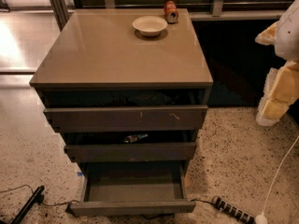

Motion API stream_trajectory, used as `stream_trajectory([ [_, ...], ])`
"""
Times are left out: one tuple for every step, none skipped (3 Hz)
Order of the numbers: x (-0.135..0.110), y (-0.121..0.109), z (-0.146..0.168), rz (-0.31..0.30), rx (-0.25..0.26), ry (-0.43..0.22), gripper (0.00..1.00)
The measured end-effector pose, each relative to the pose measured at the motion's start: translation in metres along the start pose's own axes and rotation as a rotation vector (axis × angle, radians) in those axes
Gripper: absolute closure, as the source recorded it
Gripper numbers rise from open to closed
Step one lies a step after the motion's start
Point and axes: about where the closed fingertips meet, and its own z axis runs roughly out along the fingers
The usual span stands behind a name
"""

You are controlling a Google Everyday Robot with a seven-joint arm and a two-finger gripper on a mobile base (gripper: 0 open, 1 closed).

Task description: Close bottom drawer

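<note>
1. The bottom drawer stood pulled far out at the foot of the cabinet, its plain dark front nearest the camera and low over the floor.
2. It looked like a light, stiff, shallow tray on runners. I judged that a steady, level push would send it home, while a push off to one side might skew it.
3. The front had no handle, so the place to press was the flat face, about its middle.
4. The claw hung at the right edge of the view, higher than the drawer and well apart from it; it was wide open.
5. The middle drawer and top drawer also stood partly out, so any approach had to come in low beneath them.
6. The bench on top carried a bowl and a can. On the speckled floor a power strip lay near the drawer's right corner.
</note>
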Motion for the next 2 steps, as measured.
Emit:
stream_trajectory([
  [0.0, 0.0, 0.0, 0.0, 0.0, 0.0, 0.0],
  [0.0, 0.0, 0.0, 0.0, 0.0, 0.0, 0.22],
])
